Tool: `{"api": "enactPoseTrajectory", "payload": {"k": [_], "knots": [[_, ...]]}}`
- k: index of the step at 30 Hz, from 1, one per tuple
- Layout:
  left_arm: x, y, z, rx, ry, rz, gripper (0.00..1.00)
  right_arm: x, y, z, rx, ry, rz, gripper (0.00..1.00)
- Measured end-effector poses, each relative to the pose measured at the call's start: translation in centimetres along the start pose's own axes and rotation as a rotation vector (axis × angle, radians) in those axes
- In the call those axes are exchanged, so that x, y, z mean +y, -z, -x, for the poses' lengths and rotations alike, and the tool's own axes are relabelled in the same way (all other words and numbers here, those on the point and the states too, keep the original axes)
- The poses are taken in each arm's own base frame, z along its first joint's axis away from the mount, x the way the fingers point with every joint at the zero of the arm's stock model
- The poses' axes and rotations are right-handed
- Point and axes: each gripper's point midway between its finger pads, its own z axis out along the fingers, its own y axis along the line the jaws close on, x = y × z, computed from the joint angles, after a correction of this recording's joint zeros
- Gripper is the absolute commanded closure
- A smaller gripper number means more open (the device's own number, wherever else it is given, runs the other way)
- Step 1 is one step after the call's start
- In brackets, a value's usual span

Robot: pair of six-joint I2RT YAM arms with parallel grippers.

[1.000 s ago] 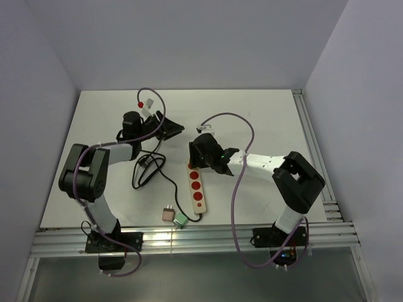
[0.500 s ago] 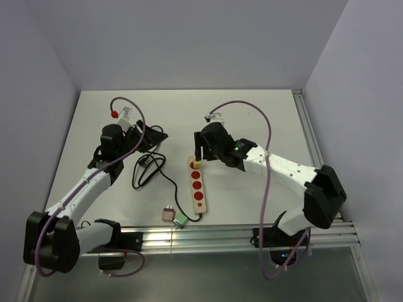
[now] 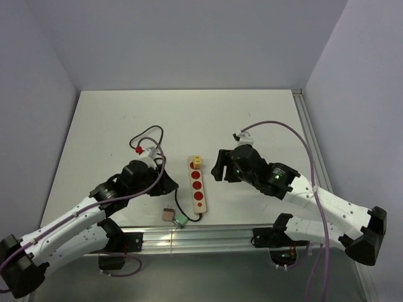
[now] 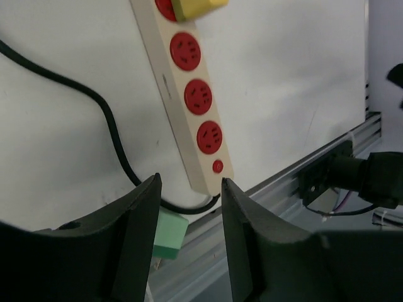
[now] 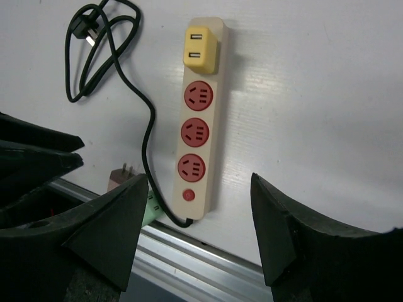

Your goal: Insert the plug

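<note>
The left arm has drawn back toward the near edge of the desk (image 3: 189, 113) over the last second. The right end effector (image 3: 217, 170) has left the far end of the power strip (image 3: 198, 185) and now hangs just to its right. The left end effector (image 3: 169, 184) has swung down from the far-left part of the desk to just left of the strip. Each end effector has its 2 fingers apart with nothing between them.

The 1 yellow plug (image 3: 196, 161) sits in the strip's far-end socket, as it did half a second ago, and shows 2 slots on its upper face. The 1 power strip lies lengthwise near the middle of the near edge, with 3 free red sockets (image 5: 196, 131) and 1 small red switch (image 5: 187, 194) at its near end. 2 loose adapters lie close together by the near edge: 1 pink adapter (image 3: 168, 214) and 1 green adapter (image 3: 181, 220). 1 black cord (image 5: 148, 126) runs from the strip's near end.

From above, the left arm hides most of the cord; only the right wrist view shows its loops and black mains plug (image 5: 80, 28). The yellow plug's pins are hidden, and the socket beneath it is almost wholly covered. In the wrist views the fingers cover part of the green adapter, and the pink one shows only in part, from the right wrist.
</note>
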Motion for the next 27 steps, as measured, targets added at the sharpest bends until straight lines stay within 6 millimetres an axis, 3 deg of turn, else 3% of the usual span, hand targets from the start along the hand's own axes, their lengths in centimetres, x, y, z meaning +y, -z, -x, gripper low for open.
{"api": "enactPoseTrajectory", "payload": {"k": [5, 10, 14, 21, 27], "knots": [[0.1, -1.2, -4.6, 0.109, -0.032, 0.083, 0.52, -1.3, 1.4, -1.0, -0.006, -0.030, 0.008, 0.28], [0.5, -1.8, -10.6, 0.230, -0.156, 0.197, 0.50, -2.3, 1.8, -2.1, 0.004, -0.040, 0.005, 0.28], [0.6, -2.4, -12.9, 0.259, -0.244, 0.281, 0.46, -2.6, 2.0, -2.5, 0.006, -0.039, 0.005, 0.28], [0.0, -2.9, -13.6, 0.235, -0.282, 0.313, 0.44, -2.6, 2.5, -2.3, -0.012, -0.044, 0.025, 0.28], [0.1, -2.9, -13.3, 0.208, -0.290, 0.322, 0.43, -3.4, 2.1, -3.7, 0.019, -0.036, 0.016, 0.28]]}}
